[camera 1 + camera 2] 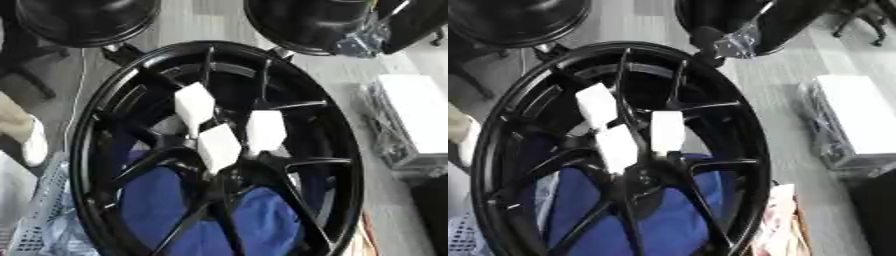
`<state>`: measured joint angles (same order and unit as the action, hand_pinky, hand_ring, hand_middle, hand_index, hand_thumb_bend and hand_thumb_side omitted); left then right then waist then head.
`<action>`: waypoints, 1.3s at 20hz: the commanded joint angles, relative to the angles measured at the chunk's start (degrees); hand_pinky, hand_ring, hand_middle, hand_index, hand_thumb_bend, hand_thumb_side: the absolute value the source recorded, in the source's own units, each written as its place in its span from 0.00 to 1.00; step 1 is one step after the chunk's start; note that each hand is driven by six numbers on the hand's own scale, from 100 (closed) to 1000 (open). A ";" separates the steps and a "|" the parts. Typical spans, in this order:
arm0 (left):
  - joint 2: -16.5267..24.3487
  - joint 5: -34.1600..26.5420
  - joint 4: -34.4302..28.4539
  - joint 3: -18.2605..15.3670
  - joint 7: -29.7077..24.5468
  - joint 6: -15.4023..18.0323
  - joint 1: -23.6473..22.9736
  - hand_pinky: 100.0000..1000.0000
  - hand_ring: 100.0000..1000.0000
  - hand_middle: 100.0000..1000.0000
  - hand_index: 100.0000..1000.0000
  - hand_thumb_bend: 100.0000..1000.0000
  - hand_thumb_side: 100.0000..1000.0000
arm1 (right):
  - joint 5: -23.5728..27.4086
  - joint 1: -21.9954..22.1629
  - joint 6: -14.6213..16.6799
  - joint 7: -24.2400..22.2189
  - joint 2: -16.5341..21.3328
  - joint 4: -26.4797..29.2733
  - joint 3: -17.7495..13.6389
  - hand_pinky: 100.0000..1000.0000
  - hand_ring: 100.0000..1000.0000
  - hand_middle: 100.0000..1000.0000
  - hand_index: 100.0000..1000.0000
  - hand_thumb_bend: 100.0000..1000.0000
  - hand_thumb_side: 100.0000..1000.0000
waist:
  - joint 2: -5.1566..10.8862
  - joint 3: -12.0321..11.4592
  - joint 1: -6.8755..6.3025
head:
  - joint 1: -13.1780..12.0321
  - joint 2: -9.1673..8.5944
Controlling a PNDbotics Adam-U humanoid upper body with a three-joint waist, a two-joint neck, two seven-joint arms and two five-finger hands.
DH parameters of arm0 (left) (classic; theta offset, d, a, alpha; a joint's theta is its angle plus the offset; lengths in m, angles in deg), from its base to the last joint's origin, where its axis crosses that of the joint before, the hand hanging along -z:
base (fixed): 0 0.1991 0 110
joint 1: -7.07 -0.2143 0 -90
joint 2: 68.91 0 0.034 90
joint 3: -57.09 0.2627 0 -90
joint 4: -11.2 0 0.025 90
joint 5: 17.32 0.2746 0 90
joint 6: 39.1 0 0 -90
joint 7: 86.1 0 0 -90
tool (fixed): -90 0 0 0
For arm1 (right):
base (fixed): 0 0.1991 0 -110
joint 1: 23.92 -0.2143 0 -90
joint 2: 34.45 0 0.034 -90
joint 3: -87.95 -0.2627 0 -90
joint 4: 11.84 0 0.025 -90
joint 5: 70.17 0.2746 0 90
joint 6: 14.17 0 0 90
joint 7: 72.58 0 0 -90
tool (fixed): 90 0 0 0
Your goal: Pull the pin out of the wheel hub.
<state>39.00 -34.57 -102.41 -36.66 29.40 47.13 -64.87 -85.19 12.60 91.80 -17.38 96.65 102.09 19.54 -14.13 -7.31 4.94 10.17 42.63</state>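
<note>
Both hands in view: my right hand, coming in at the upper right corner, black bulk with a silver part showing. Fingers hidden, so I cannot tell whether they are spread or curled. It holds nothing that I can see. Left hand visible as a black round bulk at the upper left corner.

Right hand sits over the top edge of the black alloy wheel, just beside the rim. The hub is below it and toward my left, well apart from the hand.

Three white pins cluster at the hub: right pin, middle pin, upper left pin. The right pin is nearest my right hand. Each shows as a roughly cube-shaped block, slightly tilted — apparently standing out of the hub face.

Judgement: reach down-left to the right pin and pull straight out of the hub, not sideways.

Blue cloth lies behind the spokes.
</note>
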 commanded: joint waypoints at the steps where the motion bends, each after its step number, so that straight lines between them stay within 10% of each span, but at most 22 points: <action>1: 1.88 -0.18 -0.99 -0.21 -0.25 -0.03 0.47 0.74 0.71 0.75 0.71 0.20 0.79 | 1.34 -1.14 1.10 -0.02 1.01 0.66 0.26 0.86 0.83 0.77 0.84 0.09 0.32 | 1.19 0.20 -0.48 | -0.11 -0.78; 26: 1.74 -0.58 -0.99 0.18 -0.74 -0.53 0.05 0.74 0.72 0.75 0.71 0.19 0.80 | 6.96 -4.16 -0.85 -5.43 -3.18 0.66 8.14 0.84 0.82 0.76 0.83 0.08 0.43 | 2.43 1.07 -0.79 | 0.00 -0.03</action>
<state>39.00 -35.06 -102.41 -36.28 28.85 46.58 -65.23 -78.06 9.00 91.43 -22.87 92.73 102.10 28.14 -12.69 -6.34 4.64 10.12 42.28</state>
